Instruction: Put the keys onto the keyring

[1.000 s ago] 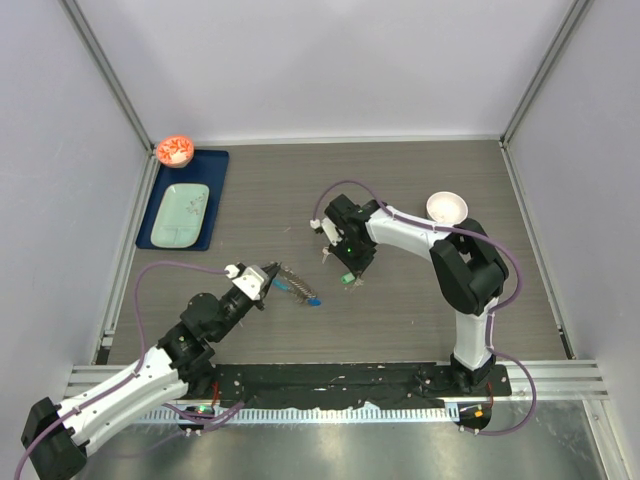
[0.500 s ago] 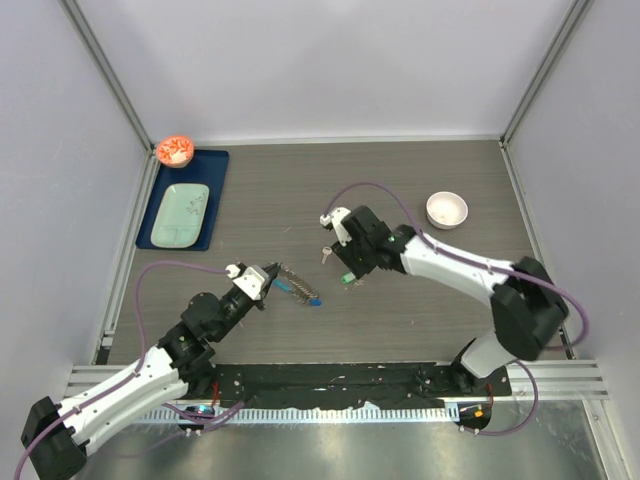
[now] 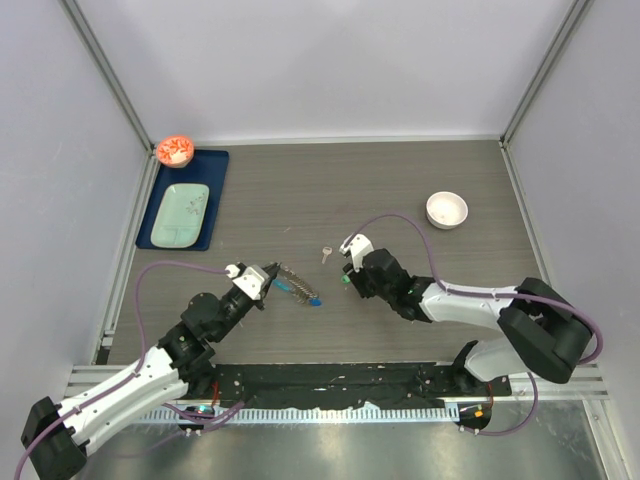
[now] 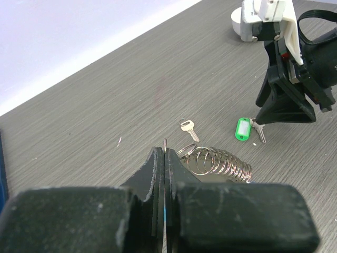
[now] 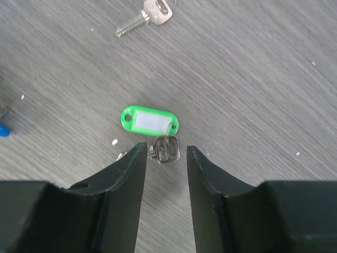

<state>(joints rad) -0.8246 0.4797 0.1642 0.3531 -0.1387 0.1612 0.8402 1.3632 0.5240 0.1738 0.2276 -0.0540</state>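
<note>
– Since the left gripper [image 4: 164,158] is squeezed fully together, what is it pinching?

– A thin wire end pokes up from between its fingertips. It looks like the free end of the keyring [image 4: 218,163], whose coil of silvery loops hangs from the tips above the table, off to their right. My guess is that it pins the ring in place so a key can be threaded onto it.

– And the right gripper [image 5: 164,153]?

– Its fingers stand apart and grasp nothing. The head of the green-tagged key [image 5: 168,149] lies flat in the gap between them, touching neither as far as I can tell. The green tag runs just beyond the tips, and the silver key [image 5: 157,11] lies well beyond them, by itself. That straddle reads as lining up for a pinch on the key's head.

– How are the arms posed?

– The left arm reaches diagonally forward from its base and is held well above the table, with its fingers almost level. The right arm is folded at the elbow far out to its own side. Its forearm sweeps low across toward the left arm, and its wrist is tipped down over the key.
</note>
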